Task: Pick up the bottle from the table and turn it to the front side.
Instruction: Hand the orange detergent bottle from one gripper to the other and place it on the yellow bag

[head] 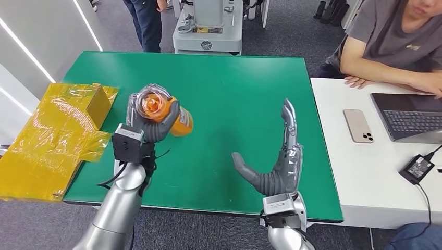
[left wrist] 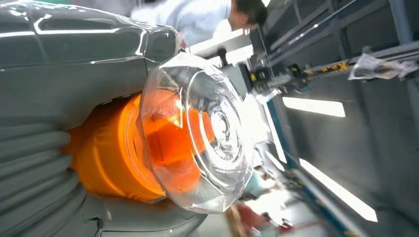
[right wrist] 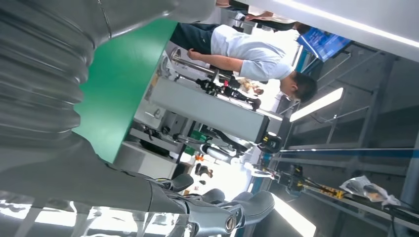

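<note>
The robot's left hand (head: 151,125) is wrapped around an orange bottle with a clear plastic cap, its grey fingers (head: 169,119) curled over the body; the bottle is lifted above the green-topped table (head: 234,78), over the left half and nearer the middle than the left edge, lying tilted with its clear round cap turned up toward the head camera. In the left wrist view that cap (left wrist: 207,133) bulges past the grey ribbed cover, orange showing through it. The right hand (head: 279,161) is free of any load, fingers stretched out straight and thumb spread, held edge-on over the table's front right part, well apart from the bottle.

A white desk (head: 339,156) stands against the green table's right edge. A person in a grey T-shirt (head: 396,36) sits at its far side, forearm resting on the top beside a dark laptop (head: 409,117). Crumpled yellow plastic wrapping around a box (head: 57,135) hangs over the green table's left edge (part of it off the top). A pale smartphone (head: 358,125) lies face down on the white desk, left of the laptop, and a black power adapter (head: 417,167) with its cable sits nearer the desk's front right.
</note>
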Controlling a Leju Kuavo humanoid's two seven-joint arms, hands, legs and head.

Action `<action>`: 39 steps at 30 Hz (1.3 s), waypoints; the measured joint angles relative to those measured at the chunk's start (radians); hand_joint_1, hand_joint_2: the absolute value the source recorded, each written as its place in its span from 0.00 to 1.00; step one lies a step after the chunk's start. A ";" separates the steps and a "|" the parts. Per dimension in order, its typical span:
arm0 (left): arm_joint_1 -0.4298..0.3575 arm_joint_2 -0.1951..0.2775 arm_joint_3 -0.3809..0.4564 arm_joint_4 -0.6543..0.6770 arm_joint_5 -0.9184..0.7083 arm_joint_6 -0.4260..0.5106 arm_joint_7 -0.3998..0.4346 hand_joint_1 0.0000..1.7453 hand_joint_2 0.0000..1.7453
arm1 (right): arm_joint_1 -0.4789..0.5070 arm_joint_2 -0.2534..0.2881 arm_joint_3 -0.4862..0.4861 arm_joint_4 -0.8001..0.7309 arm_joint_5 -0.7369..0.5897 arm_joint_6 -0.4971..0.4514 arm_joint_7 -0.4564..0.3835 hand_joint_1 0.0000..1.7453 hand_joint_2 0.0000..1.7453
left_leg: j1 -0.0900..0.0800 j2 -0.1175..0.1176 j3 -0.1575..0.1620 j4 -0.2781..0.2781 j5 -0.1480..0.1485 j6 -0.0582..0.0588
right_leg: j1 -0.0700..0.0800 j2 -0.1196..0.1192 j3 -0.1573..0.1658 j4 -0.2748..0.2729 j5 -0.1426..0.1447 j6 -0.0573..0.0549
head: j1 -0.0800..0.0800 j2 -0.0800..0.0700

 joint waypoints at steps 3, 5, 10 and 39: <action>-0.032 0.074 0.017 0.000 -0.072 0.006 0.037 1.00 1.00 | 0.013 0.000 0.000 0.000 -0.001 -0.001 0.002 0.00 1.00 | 0.000 0.001 0.000 0.000 0.001 -0.001 | 0.000 0.000 -0.001 0.000 0.000 0.000 | 0.000 0.000; -0.055 0.122 0.019 0.005 -0.109 0.003 0.054 1.00 1.00 | 0.019 -0.001 0.000 0.000 -0.003 -0.001 0.004 0.00 1.00 | 0.000 0.001 0.000 -0.001 0.001 -0.002 | 0.000 0.000 -0.001 0.001 0.000 0.000 | 0.000 0.000; -0.111 0.216 0.026 0.023 -0.155 -0.002 0.076 1.00 1.00 | 0.037 -0.002 -0.002 0.000 -0.005 0.003 0.006 0.00 1.00 | 0.000 0.001 0.000 -0.001 0.001 -0.002 | 0.000 0.000 -0.001 0.001 0.000 -0.001 | 0.000 0.000; -0.283 0.476 0.017 0.183 -0.523 -0.097 0.229 1.00 1.00 | 0.043 -0.001 -0.004 0.000 0.012 0.068 0.032 0.00 1.00 | 0.000 0.002 0.000 0.000 0.001 -0.002 | 0.000 0.002 -0.002 0.001 0.000 -0.002 | 0.000 0.000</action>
